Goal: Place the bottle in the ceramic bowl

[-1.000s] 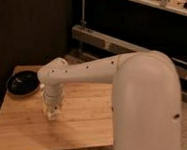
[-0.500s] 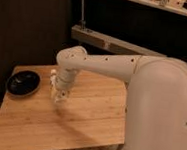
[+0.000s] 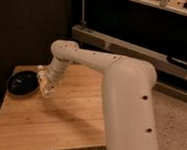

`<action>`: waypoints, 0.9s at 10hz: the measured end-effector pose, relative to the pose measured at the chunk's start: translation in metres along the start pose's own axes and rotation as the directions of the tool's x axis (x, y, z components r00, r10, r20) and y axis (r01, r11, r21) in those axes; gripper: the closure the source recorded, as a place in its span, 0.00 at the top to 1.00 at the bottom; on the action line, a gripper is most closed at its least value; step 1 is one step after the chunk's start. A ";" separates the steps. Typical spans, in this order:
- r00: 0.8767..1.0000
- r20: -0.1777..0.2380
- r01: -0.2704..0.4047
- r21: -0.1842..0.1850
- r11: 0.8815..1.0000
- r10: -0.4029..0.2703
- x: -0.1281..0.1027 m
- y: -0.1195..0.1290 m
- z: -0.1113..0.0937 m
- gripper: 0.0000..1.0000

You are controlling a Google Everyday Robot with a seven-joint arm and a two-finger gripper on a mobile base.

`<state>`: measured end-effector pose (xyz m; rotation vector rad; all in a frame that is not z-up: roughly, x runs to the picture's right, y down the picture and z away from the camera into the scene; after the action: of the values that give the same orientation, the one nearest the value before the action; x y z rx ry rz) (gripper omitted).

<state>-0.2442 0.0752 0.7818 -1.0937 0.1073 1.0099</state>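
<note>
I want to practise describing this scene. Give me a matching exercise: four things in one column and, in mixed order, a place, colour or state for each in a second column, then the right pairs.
Things:
1. ceramic bowl
2. gripper
3. table
4. arm

Descriptions:
A. light wood, with the bowl standing on it
B. white, reaching in from the right foreground
C. black and glossy, near the table's left end in the picture
D. shut, just beside the bowl's right rim, above the table

Pairs: 1-C, 2-D, 3-A, 4-B
</note>
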 end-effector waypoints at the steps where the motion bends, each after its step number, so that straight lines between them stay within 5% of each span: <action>1: 0.999 -0.029 0.023 -0.022 0.999 -0.024 -0.007 0.007 0.009 0.00; 5: 0.989 -0.121 0.076 -0.092 0.993 -0.087 -0.015 0.025 0.045 0.00; 9: 0.986 -0.135 0.083 -0.138 0.987 -0.102 -0.019 0.031 0.056 0.00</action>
<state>-0.2992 0.1093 0.7986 -1.2805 0.1042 0.8644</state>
